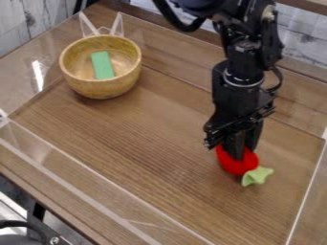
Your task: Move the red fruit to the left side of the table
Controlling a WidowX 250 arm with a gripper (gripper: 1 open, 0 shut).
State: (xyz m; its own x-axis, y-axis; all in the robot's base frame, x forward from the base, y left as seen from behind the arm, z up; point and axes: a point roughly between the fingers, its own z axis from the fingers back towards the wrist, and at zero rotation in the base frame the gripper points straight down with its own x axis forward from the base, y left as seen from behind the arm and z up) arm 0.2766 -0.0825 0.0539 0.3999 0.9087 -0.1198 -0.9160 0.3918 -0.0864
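- Pinching the red fruit (239, 160), the gripper (236, 145) points straight down with its jaws drawn in against the berry's sides, low on the right of the table (141, 144)
- We judge a good lift goes straight up and clears the wood before we cross left, passing in front of the wooden bowl (101, 69)
- We count one fruit, one bowl and one green block (101, 64) inside it

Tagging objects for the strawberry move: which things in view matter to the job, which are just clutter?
Part of the job:
- red fruit, at the right of the table
- gripper, pointing down, jaws closing on the fruit
- table, whose left side is the target

Lying about:
- wooden bowl, back left
- green block, inside the bowl
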